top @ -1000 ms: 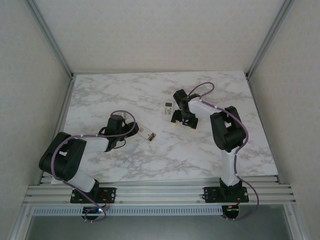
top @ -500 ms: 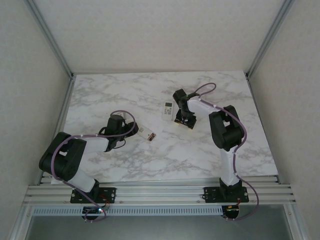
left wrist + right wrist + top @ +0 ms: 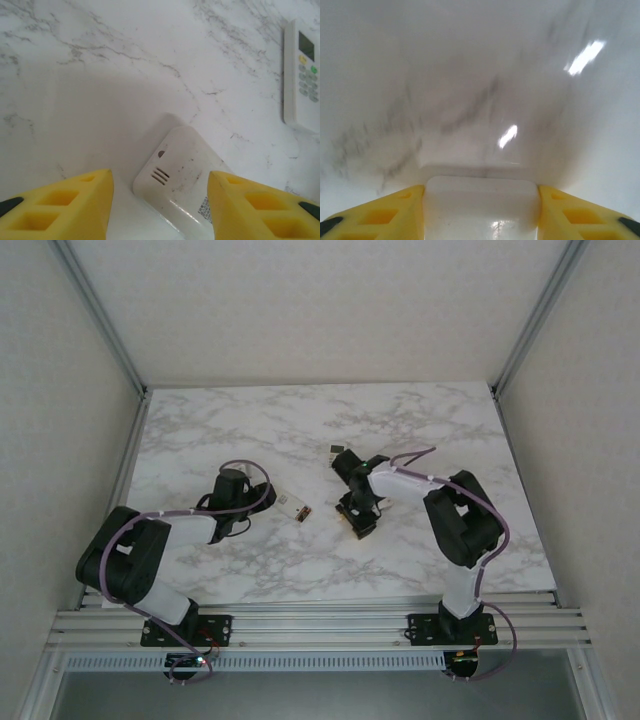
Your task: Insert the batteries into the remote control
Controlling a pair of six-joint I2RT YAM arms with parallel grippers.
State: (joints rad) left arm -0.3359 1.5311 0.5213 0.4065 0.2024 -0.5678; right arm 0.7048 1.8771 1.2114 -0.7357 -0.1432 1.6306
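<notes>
The remote (image 3: 180, 187) lay back-up on the table (image 3: 100, 60). It was white and scuffed, with three slots and a label. The left gripper (image 3: 159, 175) straddled it, spread wide and holding nothing. A second remote (image 3: 301, 75) lay nearby, keys up. The right gripper (image 3: 481, 189) clamped a white piece (image 3: 481, 210).

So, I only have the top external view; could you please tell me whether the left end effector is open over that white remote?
Observer: Yes, the left end effector is open, with the remote between its spread fingers.
Operator: Thanks. Is the right end effector holding anything?
Observer: A white piece sits flush between its fingers, though that view is blurred.
Operator: And the second remote's orientation?
Observer: The second remote lies face up, screen and buttons showing.
</notes>
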